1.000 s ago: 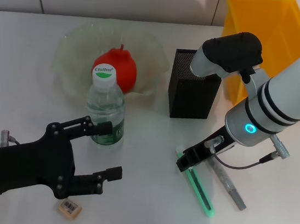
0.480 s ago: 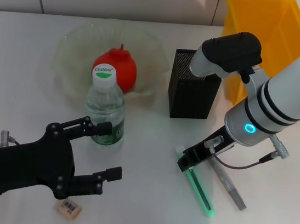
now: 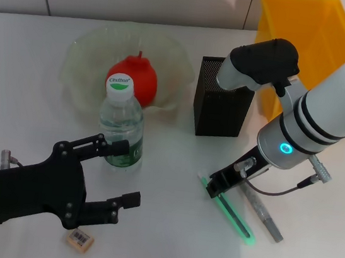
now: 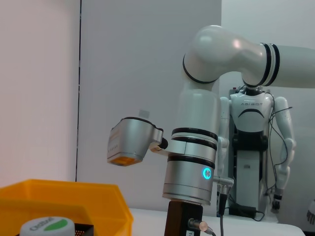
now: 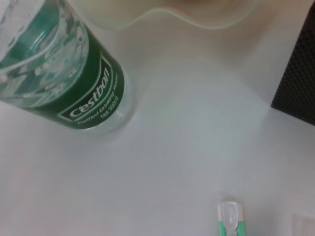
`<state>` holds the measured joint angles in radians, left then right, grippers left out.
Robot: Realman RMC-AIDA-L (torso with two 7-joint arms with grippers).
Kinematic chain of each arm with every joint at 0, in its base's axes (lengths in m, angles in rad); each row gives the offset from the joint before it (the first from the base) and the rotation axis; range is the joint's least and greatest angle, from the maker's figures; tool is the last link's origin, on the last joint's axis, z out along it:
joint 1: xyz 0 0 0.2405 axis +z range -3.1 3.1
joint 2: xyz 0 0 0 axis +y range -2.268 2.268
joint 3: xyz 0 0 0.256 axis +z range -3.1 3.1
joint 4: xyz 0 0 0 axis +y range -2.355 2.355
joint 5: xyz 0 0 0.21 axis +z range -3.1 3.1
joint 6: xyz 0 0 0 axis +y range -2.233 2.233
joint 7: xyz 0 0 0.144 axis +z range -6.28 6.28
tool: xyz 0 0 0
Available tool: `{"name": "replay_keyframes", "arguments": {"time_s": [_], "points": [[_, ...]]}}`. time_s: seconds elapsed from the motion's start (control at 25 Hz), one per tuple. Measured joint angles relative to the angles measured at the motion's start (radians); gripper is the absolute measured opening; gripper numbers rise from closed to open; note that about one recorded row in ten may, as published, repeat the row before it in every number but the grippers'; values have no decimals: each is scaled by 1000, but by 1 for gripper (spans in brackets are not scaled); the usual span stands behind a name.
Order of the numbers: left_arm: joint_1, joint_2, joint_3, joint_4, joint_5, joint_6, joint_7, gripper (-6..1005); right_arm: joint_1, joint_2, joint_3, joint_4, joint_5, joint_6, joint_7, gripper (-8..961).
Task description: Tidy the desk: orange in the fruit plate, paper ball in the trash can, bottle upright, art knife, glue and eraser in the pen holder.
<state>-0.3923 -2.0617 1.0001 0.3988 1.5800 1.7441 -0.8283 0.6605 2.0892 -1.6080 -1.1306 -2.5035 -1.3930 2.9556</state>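
The bottle [image 3: 121, 125] [image 5: 64, 73] stands upright in front of the translucent fruit plate [image 3: 83, 60], which holds the red-orange fruit [image 3: 134, 78]. The black mesh pen holder [image 3: 221, 107] stands to the plate's right. A green art knife [image 3: 230, 212] [image 5: 230, 219] lies on the table, and my right gripper [image 3: 218, 184] is closing on the end nearest the bottle. A grey glue stick [image 3: 264, 214] lies beside the knife. The eraser [image 3: 80, 239] sits near the front edge, just below my open left gripper [image 3: 117, 174]. The paper ball is out of view.
A yellow bin [image 3: 302, 41] [image 4: 59, 199] stands behind the pen holder at the back right. The left wrist view looks across at my right arm [image 4: 194, 162], with another robot far behind it.
The right gripper has closed slightly, and the green knife has swung, its far tip moving right. The left arm has not moved.
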Motion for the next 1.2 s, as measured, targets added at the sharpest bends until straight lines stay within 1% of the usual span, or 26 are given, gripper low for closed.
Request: {"name": "replay_keyframes", "arguments": {"time_s": [0.08,0.4,0.48,0.56,0.6,0.64,0.68,0.76,0.8,0.88,0.92,1.0,1.08,1.16,1.2], "points": [[0,0,0,0,0,0,0,799,-5,0,-4,-20,1,-2,-1,179],[0,0,0,0,0,0,0,799,-22,-2,-6,-54,2,-7,-1,169],[0,0,0,0,0,0,0,799,-44,-4,1,-97,5,-11,-1,170],[0,0,0,0,0,1,0,799,-77,-6,24,-173,6,-30,-3,170],[1,0,0,0,0,3,0,799,-115,-7,71,-272,8,-59,-12,170],[1,0,0,0,0,3,0,799,-115,-7,71,-272,8,-59,-12,170],[1,0,0,0,0,4,0,799,-132,-8,95,-318,13,-71,-18,170],[1,0,0,0,0,6,0,799,-167,-8,157,-407,41,-109,-43,170],[1,0,0,0,0,6,0,799,-191,-8,217,-473,87,-141,-78,171],[0,0,0,0,0,6,0,799,-210,-7,273,-523,150,-168,-114,171],[0,0,0,0,0,6,0,799,-210,-7,273,-523,150,-168,-114,171],[-4,0,0,0,0,6,0,799,-229,-8,350,-585,238,-194,-183,171],[-5,0,0,0,0,6,0,799,-234,-8,366,-603,250,-196,-207,171],[-9,0,0,0,0,7,0,799,-244,-7,393,-635,260,-179,-268,172],[-12,0,0,0,0,8,0,799,-258,-4,411,-654,264,-135,-344,172]]}}
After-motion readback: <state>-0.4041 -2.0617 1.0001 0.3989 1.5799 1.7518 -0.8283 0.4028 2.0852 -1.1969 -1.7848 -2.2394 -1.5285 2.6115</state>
